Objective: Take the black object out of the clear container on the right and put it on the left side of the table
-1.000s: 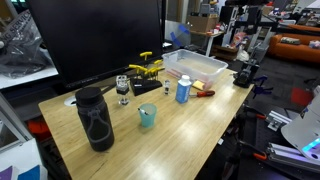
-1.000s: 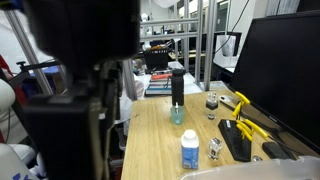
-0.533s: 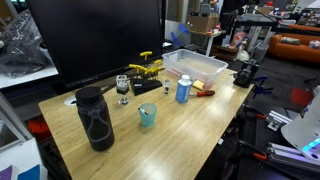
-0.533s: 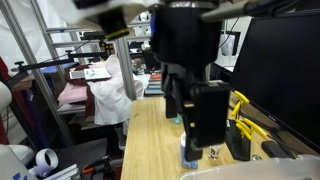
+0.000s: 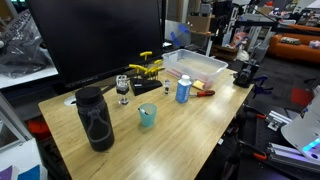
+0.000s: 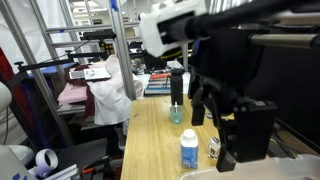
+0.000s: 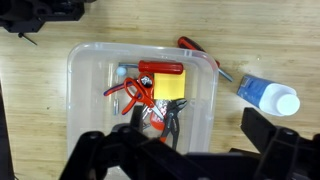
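Observation:
The clear container (image 7: 78, 90) fills the wrist view, seen from straight above; it also shows in an exterior view (image 5: 196, 66) at the far end of the table (image 5: 190, 125). Inside lie a red tool (image 7: 163, 69), a yellow pad (image 7: 168, 87), red-handled scissors (image 7: 128, 92) and pliers (image 7: 170, 115). A small dark piece (image 7: 141, 116) shows among them, half behind my gripper; I cannot tell whether it is the black object. My gripper (image 7: 185, 160) hovers high above the container, open and empty, and looms large in an exterior view (image 6: 228, 125).
A small white bottle with blue label (image 7: 268, 95) stands just beside the container, with a red-handled screwdriver (image 7: 197, 52) along its wall. A teal cup (image 5: 147, 116), a tall black bottle (image 5: 94, 118), yellow-handled tools (image 5: 147, 66) and a monitor (image 5: 95, 40) are further along.
My arm has swung in over the container end of the table. In one exterior view the gripper crossed from the left of the picture to the right.

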